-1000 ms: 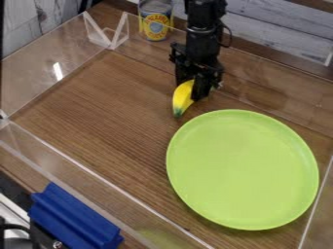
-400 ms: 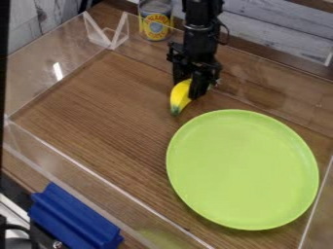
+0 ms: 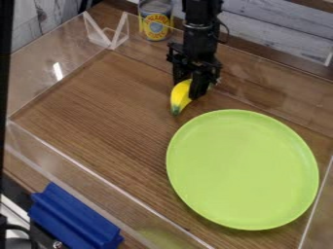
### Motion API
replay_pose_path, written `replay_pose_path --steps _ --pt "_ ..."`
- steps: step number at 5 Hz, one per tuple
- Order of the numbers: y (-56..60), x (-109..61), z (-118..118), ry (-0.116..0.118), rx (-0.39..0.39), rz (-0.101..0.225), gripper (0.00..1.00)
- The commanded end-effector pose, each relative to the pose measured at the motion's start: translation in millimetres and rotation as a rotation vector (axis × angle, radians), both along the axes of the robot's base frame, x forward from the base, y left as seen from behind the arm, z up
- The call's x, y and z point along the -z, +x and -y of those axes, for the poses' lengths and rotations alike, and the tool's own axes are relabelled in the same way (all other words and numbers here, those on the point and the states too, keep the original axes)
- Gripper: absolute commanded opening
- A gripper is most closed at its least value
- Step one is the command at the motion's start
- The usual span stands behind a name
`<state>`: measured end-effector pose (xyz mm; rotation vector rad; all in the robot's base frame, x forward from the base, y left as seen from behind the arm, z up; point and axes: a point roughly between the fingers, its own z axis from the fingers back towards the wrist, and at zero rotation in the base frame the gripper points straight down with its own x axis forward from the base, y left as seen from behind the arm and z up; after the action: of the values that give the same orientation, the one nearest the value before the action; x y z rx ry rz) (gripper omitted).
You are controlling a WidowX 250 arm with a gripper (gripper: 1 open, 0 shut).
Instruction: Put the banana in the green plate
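Note:
A small yellow banana (image 3: 181,97) with a dark tip lies on the wooden table, just beyond the upper-left rim of the large lime-green plate (image 3: 243,167). My black gripper (image 3: 197,87) points straight down over the banana's upper end, and its fingers are shut on the banana. The banana's lower tip points toward the plate without touching it. The banana's top end is hidden between the fingers.
Clear plastic walls (image 3: 53,58) ring the wooden table. A yellow-labelled can (image 3: 156,21) stands at the back behind the arm. A blue object (image 3: 72,222) sits at the front left corner.

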<state>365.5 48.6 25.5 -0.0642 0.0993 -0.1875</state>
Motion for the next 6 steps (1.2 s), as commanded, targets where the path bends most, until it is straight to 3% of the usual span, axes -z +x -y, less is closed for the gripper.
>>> replay_pose_path --steps 1,4,5,6 --pt "7.8 -28.7 -3.0 0.018 -0.019 0.064 0.0" --pt "-2.8 -64.5 2.1 0.053 -0.063 0.062 0.0" --pt "-15.4 -91.4 8.7 0.075 -0.09 0.079 0.0" --pt "-35.2 -117.1 21.1 0.086 -0.124 0.102 0.0"
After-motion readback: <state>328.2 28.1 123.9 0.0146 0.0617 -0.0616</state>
